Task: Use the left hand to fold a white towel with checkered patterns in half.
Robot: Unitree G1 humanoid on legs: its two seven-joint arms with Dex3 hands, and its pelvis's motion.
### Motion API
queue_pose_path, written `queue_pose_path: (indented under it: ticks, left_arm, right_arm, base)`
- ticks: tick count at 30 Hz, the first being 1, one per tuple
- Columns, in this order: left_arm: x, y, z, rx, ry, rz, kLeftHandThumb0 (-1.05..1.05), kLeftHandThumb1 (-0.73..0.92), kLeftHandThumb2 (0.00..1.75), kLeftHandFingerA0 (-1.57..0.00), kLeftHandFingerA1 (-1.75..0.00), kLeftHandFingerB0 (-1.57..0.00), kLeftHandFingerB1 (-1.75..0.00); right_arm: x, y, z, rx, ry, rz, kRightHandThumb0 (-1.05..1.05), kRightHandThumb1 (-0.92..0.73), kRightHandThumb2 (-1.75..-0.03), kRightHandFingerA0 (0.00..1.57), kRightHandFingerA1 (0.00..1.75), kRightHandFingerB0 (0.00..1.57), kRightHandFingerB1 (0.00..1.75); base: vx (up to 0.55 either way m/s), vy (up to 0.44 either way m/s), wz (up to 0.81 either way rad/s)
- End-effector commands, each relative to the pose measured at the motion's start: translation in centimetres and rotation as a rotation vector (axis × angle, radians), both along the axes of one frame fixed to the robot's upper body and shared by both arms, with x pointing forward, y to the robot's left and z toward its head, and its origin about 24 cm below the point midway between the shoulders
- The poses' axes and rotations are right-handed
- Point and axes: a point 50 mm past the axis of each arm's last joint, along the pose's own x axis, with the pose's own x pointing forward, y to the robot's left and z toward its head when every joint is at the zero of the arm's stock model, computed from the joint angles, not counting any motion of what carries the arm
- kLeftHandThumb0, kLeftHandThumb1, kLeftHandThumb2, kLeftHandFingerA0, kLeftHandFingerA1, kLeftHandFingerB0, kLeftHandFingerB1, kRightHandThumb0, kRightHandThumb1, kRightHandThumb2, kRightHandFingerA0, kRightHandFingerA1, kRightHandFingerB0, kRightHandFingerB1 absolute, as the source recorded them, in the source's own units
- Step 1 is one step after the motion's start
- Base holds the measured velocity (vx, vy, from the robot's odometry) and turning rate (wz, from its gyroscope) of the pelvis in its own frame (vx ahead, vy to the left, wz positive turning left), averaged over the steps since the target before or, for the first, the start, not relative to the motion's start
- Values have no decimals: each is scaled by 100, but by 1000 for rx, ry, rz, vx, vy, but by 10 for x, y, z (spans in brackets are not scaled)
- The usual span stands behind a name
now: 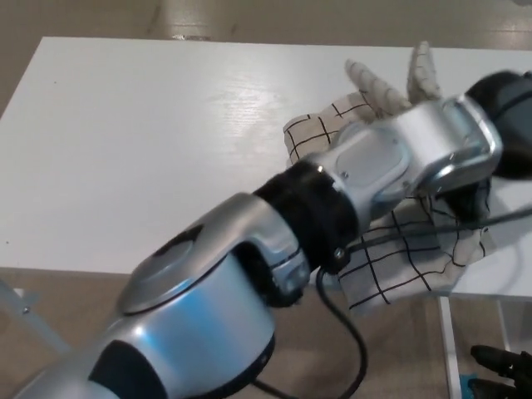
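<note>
On the right side of the white surface, a checkered towel lies bunched, one edge overhanging the front. Reaching across the towel, the left hand is cut off at the frame edge; I cannot tell whether its fingers grip anything.

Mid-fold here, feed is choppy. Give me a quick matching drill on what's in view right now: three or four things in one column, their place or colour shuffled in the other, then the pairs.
Things:
1. checkered towel
2. left hand
3. table
4. black cable

Descriptions:
A. plain white surface with nothing on its left part
B. black, at the right edge of the picture
C. white with black grid lines, partly lifted, a corner hanging past the near table edge
D. hanging in a loop below the forearm

Pairs: 1-C, 2-B, 3-A, 4-D
</note>
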Motion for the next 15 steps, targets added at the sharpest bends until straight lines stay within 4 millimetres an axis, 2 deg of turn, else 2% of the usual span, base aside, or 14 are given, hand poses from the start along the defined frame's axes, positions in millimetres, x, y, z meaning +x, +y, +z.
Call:
queue_pose_path:
  ticks: [1, 2, 11, 12, 13, 15]
  left_arm:
    - [-10, -14, 23, 16, 95, 45, -85, 42, 86, -8, -5, -9, -39]
    - [-10, -13, 24, 17, 94, 49, -86, 45, 88, -7, 0, -11, -40]
    - [-10, -11, 30, 37, 61, 52, -85, 45, 88, -7, -1, -12, -41]
    - [-12, -10, 39, 3, 11, 10, -96, 44, 80, 0, -1, -8, -35]
    - [-14, -8, 50, -38, -51, -44, -96, 44, 80, 0, -1, -8, -35]
    - [-15, -8, 52, -46, -64, -56, -96, 44, 80, 0, -1, -8, -35]
  right_arm:
    - [-4, -1, -2, -30, 15, 35, -57, -65, -59, 62, 79, 71, 57]
    - [-4, -1, -2, -29, 18, 38, -57, -65, -59, 63, 80, 71, 57]
    - [-3, -1, -2, -41, 15, 39, -57, -65, -59, 63, 81, 71, 57]
    - [-1, 0, 0, -45, 12, 42, -57, -65, -59, 66, 83, 71, 56]
    - [1, 0, 1, -50, 8, 45, -57, -65, -59, 66, 83, 71, 56]
    - [1, 0, 1, -51, 8, 46, -57, -65, -59, 66, 83, 71, 56]
  base:
    - [0, 0, 0]
    - [0, 0, 0]
    - [0, 0, 0]
    - [0, 0, 0]
    - [0, 0, 0]
    - [0, 0, 0]
